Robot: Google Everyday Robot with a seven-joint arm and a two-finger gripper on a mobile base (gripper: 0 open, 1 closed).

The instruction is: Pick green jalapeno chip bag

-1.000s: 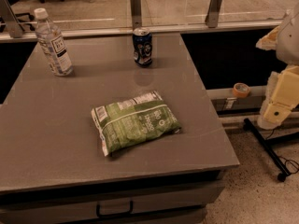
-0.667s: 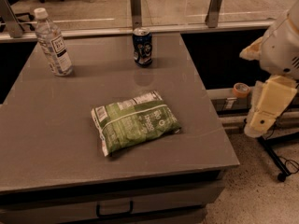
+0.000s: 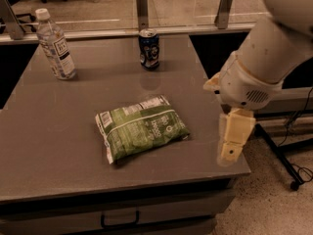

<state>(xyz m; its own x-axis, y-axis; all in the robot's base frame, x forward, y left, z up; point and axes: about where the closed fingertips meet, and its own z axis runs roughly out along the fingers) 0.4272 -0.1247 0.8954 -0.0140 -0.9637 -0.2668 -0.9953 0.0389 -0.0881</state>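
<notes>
The green jalapeno chip bag (image 3: 141,128) lies flat near the middle of the grey table (image 3: 58,131), puffy, with white print and label panels. My gripper (image 3: 231,143) hangs at the end of the white arm (image 3: 264,58), pointing down over the table's right front edge. It is to the right of the bag and apart from it, holding nothing that I can see.
A dark blue soda can (image 3: 148,49) stands at the back of the table. A clear water bottle (image 3: 55,46) stands at the back left. A rail with metal posts (image 3: 142,9) runs behind the table. A black stand leg (image 3: 279,155) is on the floor at right.
My arm and gripper have moved left, from beside the table's right side to over its right front edge, closer to the bag. The bag, can and bottle have not moved.
</notes>
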